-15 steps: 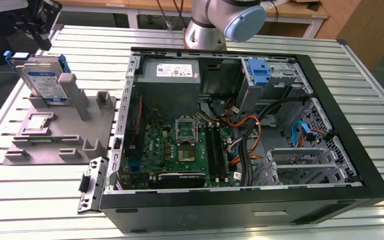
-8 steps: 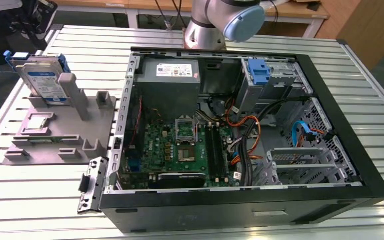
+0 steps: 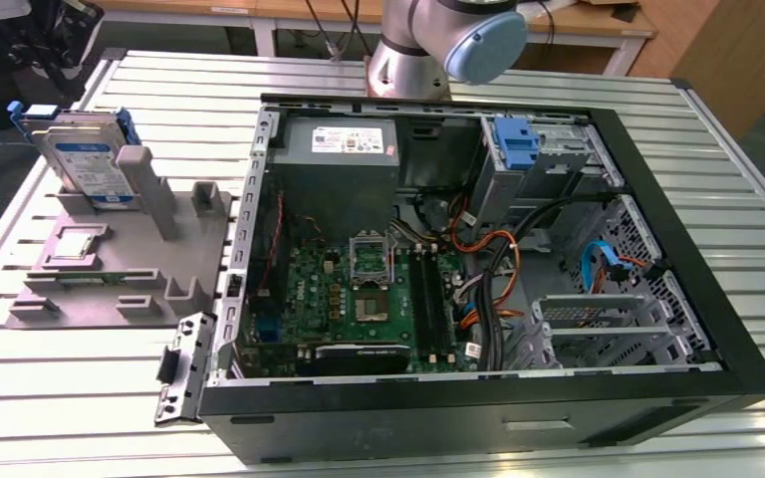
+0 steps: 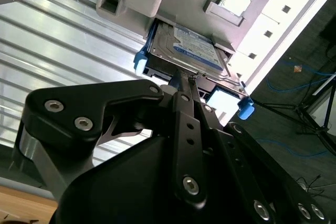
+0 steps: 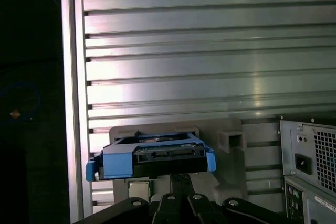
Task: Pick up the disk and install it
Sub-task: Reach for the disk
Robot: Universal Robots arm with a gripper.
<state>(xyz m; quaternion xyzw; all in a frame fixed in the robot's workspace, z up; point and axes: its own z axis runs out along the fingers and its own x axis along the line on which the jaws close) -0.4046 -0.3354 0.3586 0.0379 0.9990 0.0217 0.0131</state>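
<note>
The disk (image 3: pixel 91 164), silver with a white-and-blue label and a bright blue bracket, stands on edge in a grey holder (image 3: pixel 104 269) on the table, at the exterior view's left of the open computer case (image 3: pixel 701 299). The second wrist view looks along my gripper (image 4: pixel 181 76) at the disk's labelled face (image 4: pixel 186 48). The first wrist view has the disk's blue-framed edge (image 5: pixel 152 156) just beyond my gripper (image 5: pixel 181 179). The two thin fingers lie together, shut with nothing between them and apart from the disk.
Inside the case there is a green motherboard (image 3: pixel 356 299), a grey power-supply box (image 3: pixel 339 144), a blue-handled drive bay (image 3: pixel 518 144) and orange and blue cables (image 3: pixel 596 269). The arm's grey-and-blue joint (image 3: pixel 469 40) rises behind the case. The ribbed metal table (image 3: pixel 77 398) ends close to the holder.
</note>
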